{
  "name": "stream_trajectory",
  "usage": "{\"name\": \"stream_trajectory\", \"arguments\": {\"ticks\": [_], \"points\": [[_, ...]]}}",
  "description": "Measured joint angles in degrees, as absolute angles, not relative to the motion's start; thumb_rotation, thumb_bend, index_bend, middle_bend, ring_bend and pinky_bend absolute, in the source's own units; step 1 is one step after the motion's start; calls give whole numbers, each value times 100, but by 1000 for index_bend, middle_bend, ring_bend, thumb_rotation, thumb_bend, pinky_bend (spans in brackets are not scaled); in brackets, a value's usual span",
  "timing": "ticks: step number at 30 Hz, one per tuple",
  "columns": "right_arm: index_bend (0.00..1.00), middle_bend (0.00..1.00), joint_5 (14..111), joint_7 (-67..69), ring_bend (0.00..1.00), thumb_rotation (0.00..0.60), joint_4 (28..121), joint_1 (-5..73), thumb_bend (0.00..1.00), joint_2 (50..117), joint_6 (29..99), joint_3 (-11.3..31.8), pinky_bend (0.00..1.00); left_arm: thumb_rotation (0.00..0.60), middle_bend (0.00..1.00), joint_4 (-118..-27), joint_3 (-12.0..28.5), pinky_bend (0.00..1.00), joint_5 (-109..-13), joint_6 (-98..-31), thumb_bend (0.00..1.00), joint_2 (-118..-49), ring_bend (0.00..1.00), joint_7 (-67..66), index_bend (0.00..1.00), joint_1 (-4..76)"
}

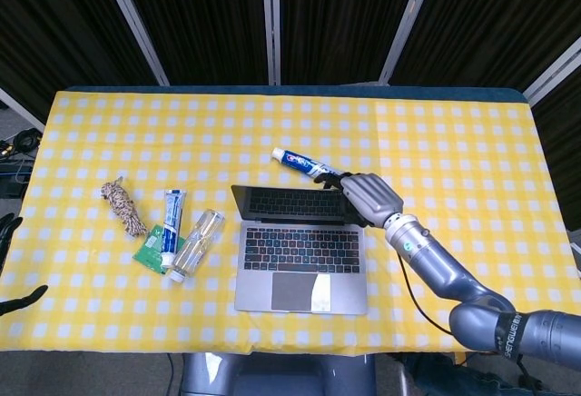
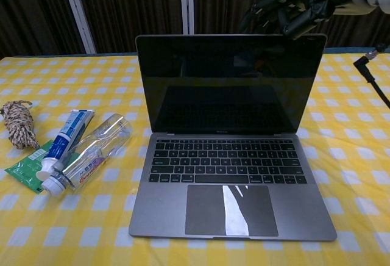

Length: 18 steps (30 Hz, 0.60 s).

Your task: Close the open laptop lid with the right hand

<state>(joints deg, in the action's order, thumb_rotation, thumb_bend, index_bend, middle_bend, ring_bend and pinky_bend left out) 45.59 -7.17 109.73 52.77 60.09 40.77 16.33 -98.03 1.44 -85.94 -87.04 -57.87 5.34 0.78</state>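
The grey laptop [image 1: 300, 264] [image 2: 228, 162] sits open at the table's front middle, its dark screen lid [image 1: 295, 201] [image 2: 228, 83] standing nearly upright. My right hand [image 1: 368, 196] [image 2: 301, 0] is at the lid's top right corner, its dark fingers curled over and behind the top edge, touching it and holding nothing. Of my left hand [image 1: 9, 232], only spread fingertips show at the far left edge of the head view, off the table and holding nothing.
A blue-and-white toothpaste tube [image 1: 307, 166] lies just behind the lid. Left of the laptop lie a clear bottle [image 1: 198, 243] [image 2: 91, 153], another toothpaste tube [image 1: 172, 219] [image 2: 64, 138], a green packet [image 1: 150, 249] and a rope bundle [image 1: 123, 207] [image 2: 18, 122]. Yellow checked cloth [image 1: 454, 142] covers the table.
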Motion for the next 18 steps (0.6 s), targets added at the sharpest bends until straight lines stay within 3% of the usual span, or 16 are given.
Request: {"name": "stream_trajectory", "arguments": {"ticks": [10, 18], "points": [[244, 315, 5089, -451, 272, 600, 11401, 5136, 1000, 5665, 3881, 1527, 312, 600, 0, -9821, 126, 0, -8629, -8732, 0, -5793, 0, 508, 0, 71], [243, 315, 6164, -522, 271, 600, 11805, 4896, 1000, 5546, 3833, 1177, 312, 600, 0, -9839, 105, 0, -8666, -8747, 0, -5804, 0, 470, 0, 66]]}}
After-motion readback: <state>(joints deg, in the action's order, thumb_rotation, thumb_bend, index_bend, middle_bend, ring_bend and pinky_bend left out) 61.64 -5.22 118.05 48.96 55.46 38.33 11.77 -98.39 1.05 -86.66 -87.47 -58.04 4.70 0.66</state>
